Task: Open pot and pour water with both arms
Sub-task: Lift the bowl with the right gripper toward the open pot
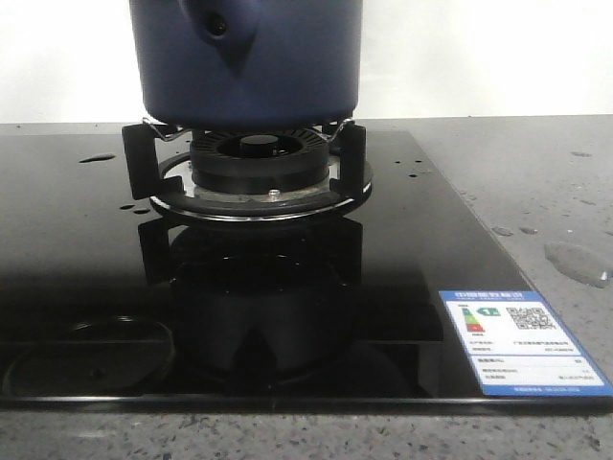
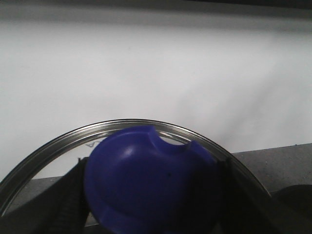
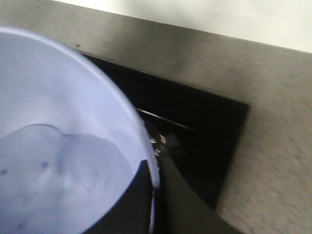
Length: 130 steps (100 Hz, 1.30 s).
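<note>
The dark navy pot [image 1: 249, 67] stands on the burner's black supports [image 1: 139, 158], its handle stub with the round hole [image 1: 218, 27] facing the camera. No gripper shows in the front view. My left gripper [image 2: 151, 195] is shut on the blue knob [image 2: 146, 180] of a glass lid with a metal rim [image 2: 48, 146], held in front of a white wall. My right gripper [image 3: 155, 195] is shut on the pot's rim [image 3: 141, 141], one finger [image 3: 131, 204] inside against the pale blue inner wall [image 3: 58, 122], the other outside. Water drops [image 1: 575, 261] lie on the counter.
The black glass hob [image 1: 77, 240] carries the round burner [image 1: 254, 158], a drop of water [image 1: 96, 157] and an energy label sticker [image 1: 522, 340] at its front right corner. Grey speckled counter [image 1: 536, 172] surrounds the hob; a white wall stands behind.
</note>
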Each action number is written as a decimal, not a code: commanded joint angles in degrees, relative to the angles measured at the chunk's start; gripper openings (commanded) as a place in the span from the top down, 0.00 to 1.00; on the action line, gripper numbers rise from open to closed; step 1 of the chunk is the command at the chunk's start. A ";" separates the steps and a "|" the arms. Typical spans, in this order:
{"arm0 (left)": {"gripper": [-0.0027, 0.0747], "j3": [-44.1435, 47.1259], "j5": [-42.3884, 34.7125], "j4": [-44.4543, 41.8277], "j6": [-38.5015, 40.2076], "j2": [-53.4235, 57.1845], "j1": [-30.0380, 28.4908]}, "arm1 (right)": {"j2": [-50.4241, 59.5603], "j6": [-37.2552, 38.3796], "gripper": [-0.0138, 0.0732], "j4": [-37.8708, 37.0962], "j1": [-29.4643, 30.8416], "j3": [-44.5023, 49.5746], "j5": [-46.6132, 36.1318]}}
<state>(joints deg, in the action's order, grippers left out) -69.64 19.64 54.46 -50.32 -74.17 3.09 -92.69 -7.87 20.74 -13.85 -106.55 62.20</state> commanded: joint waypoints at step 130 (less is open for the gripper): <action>0.45 -2.14 -3.07 3.26 -0.10 2.10 -0.14 | 6.49 -16.58 0.89 -0.35 -17.27 34.21 -94.65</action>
<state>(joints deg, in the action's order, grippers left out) -69.64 19.64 55.39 -50.32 -74.17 3.09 -89.36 -24.16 21.45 -30.98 -70.62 -22.52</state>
